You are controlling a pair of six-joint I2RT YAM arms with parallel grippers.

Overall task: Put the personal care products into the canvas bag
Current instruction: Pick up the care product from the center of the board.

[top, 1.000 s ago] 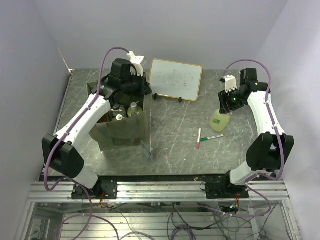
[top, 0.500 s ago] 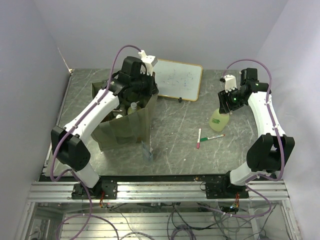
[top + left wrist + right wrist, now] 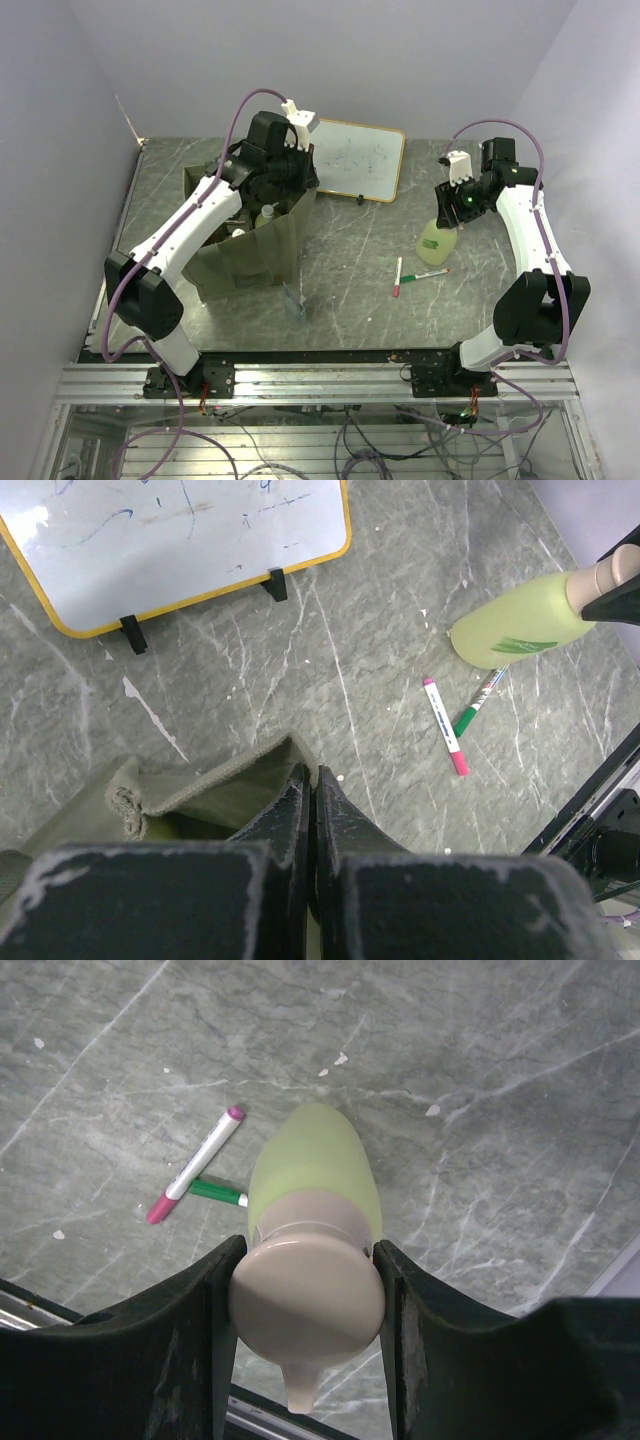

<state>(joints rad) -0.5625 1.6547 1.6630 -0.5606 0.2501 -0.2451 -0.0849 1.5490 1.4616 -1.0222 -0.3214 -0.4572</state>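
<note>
Left claw [image 3: 293, 192], overhead view: at the far right corner of the bag [image 3: 240, 262], near the whiteboard's left edge. Right claw [image 3: 455, 205] is on the green bottle [image 3: 437, 242] near the right edge. Risk: a long carry across to the bag.

Left wrist view: fabric could slip free and the mouth sag shut. Left claw [image 3: 311, 780] is pressed together, pinching the bag [image 3: 200, 785] rim.

Right wrist view: held by the pump [image 3: 300, 1305] alone, the bottle [image 3: 315, 1160] may swing or drop onto the pens [image 3: 195, 1175]. Right claw [image 3: 305, 1290] clamps both sides of the pump.
</note>
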